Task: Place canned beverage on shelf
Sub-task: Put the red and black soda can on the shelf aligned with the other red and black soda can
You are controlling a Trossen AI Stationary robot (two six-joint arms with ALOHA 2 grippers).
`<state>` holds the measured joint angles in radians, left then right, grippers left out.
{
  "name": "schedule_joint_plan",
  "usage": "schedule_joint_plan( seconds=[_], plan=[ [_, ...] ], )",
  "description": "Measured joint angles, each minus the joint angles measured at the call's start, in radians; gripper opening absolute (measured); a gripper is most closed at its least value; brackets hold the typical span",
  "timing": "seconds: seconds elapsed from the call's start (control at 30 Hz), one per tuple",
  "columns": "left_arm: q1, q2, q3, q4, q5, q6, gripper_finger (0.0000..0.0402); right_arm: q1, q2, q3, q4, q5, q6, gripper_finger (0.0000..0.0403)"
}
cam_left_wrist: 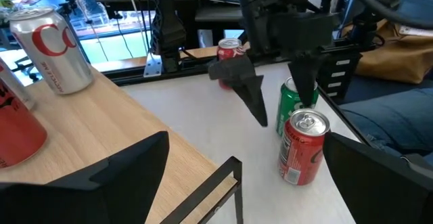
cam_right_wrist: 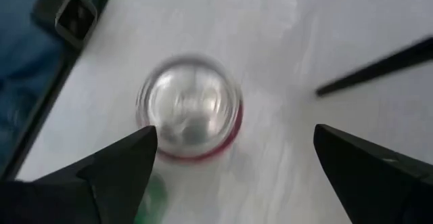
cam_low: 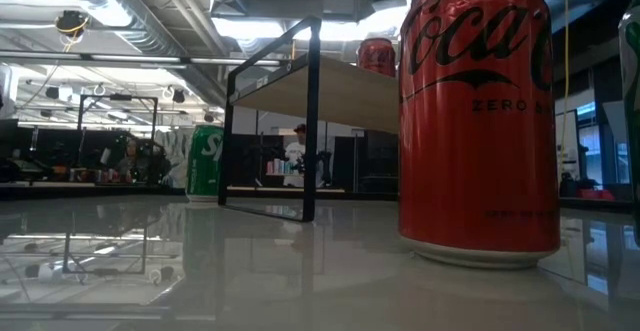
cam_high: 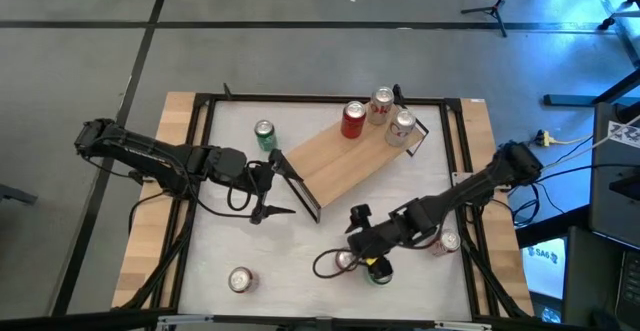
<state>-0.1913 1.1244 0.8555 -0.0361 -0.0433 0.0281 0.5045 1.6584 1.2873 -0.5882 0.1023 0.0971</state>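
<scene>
The light-wood shelf (cam_high: 345,159) stands slantwise at the table's middle, with a red can (cam_high: 352,119) and two silver cans (cam_high: 382,102) (cam_high: 402,126) upright on it. My right gripper (cam_high: 362,239) is open and points down just above a red can (cam_right_wrist: 189,109) that stands upright on the table at the near right. Its fingers are above and a little to one side of the can's top and apart from it. A green can (cam_left_wrist: 292,101) stands right beside this red can (cam_left_wrist: 302,148). My left gripper (cam_high: 285,189) is open and empty at the shelf's left end.
A green can (cam_high: 264,134) stands left of the shelf and a can (cam_high: 240,279) stands near the front left. Another can (cam_high: 447,241) stands by the right arm. A cable loop (cam_high: 325,264) lies near the red can. The black frame (cam_high: 200,171) runs around the tabletop.
</scene>
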Motion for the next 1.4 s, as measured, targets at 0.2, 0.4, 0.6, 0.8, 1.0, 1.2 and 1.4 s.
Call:
schedule_joint_plan(
  seconds=[0.2,0.4,0.6,0.8,1.0,1.2,1.4],
  plan=[
    [0.0,0.0,0.0,-0.001,0.002,0.008,0.038,0.001,0.032,0.0,0.103,-0.035,0.038,0.0392],
    [0.0,0.0,0.0,-0.002,0.003,0.008,0.038,0.016,0.031,0.0,0.116,-0.049,0.086,0.0392],
    [0.0,0.0,0.0,-0.002,0.004,0.002,0.038,0.04,0.038,0.0,0.117,-0.014,0.078,0.0392],
    [-0.006,0.0,0.0,-0.002,0.004,-0.002,0.038,0.053,0.062,0.0,0.107,0.02,0.055,0.0392],
    [-0.02,0.0,0.0,-0.001,0.005,-0.001,0.038,0.051,0.061,0.0,0.106,0.022,0.025,0.0392],
    [-0.028,0.0,0.0,-0.001,0.005,0.0,0.038,0.051,0.069,0.0,0.111,0.029,0.025,0.0392],
    [-0.028,0.0,0.0,-0.001,0.004,0.0,0.038,0.052,0.089,0.0,0.117,0.035,0.021,0.0392]
  ],
)
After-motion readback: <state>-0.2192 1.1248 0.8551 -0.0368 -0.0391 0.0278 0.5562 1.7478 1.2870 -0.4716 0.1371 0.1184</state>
